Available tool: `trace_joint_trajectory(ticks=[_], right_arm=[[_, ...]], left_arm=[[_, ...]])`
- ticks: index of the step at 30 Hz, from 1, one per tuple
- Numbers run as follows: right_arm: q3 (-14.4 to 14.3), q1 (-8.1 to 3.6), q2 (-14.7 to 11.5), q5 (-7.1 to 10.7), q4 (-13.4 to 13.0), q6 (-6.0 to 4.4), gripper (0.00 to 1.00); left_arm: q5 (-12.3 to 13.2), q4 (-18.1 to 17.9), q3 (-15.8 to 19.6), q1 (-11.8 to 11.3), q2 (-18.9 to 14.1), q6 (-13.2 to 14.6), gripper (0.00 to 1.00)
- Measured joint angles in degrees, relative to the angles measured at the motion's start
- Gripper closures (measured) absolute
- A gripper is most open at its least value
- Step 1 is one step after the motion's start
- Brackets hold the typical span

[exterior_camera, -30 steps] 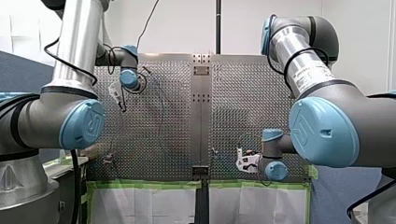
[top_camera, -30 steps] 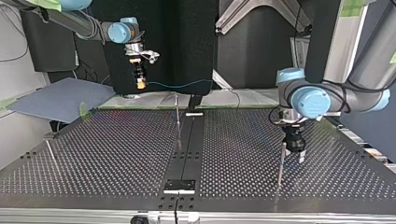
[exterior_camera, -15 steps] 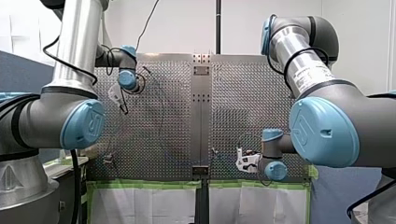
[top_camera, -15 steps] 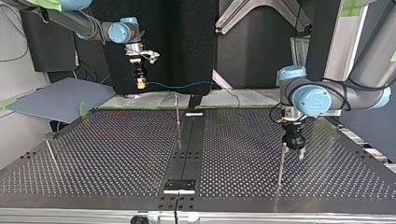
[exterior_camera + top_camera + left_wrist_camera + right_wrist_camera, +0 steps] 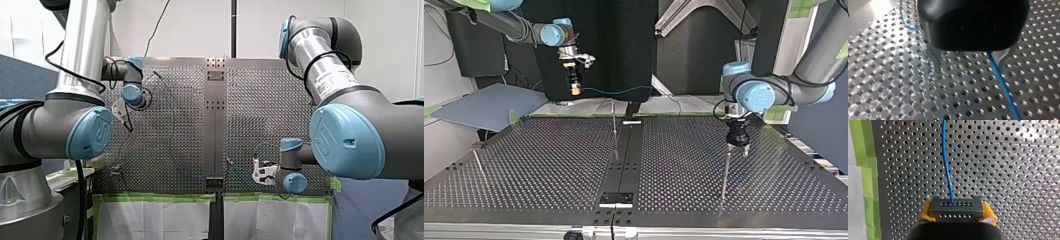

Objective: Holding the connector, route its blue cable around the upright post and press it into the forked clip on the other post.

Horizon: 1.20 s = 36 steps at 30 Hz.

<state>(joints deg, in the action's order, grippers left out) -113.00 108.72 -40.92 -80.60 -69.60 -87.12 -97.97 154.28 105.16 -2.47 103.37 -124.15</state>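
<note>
One dark connector [image 5: 956, 206], dotted with small holes, sits clamped between the yellow pads [image 5: 926, 212] of my right gripper [image 5: 956, 212]. Its blue cable [image 5: 946, 162] leaves the connector's middle and runs ahead over the perforated worktop [image 5: 1010, 170]. In the top view this gripper hangs at the upper left of the frame, above the worktop's far edge, and the cable stretches toward the middle. My left gripper [image 5: 969, 67] is at the right of that frame, just beside the top of a thin upright post [image 5: 725, 172]. Its metal fingers [image 5: 935, 60] stand apart with the cable passing loose between them, close to one finger.
</note>
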Motion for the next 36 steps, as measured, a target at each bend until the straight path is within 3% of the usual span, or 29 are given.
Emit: trace_joint_trajectory(ticks=[22, 36], right_arm=[[0.0, 0.21, 0.0, 0.00, 0.4, 0.25, 1.00], [0.0, 0.23, 0.0, 0.00, 0.4, 0.27, 1.00]], left_arm=[[-0.6, -6.8, 10.1, -1.8, 0.0, 1.7, 0.01], [-0.3, -8.1, 11.5, -2.1, 1.6, 1.8, 0.01]])
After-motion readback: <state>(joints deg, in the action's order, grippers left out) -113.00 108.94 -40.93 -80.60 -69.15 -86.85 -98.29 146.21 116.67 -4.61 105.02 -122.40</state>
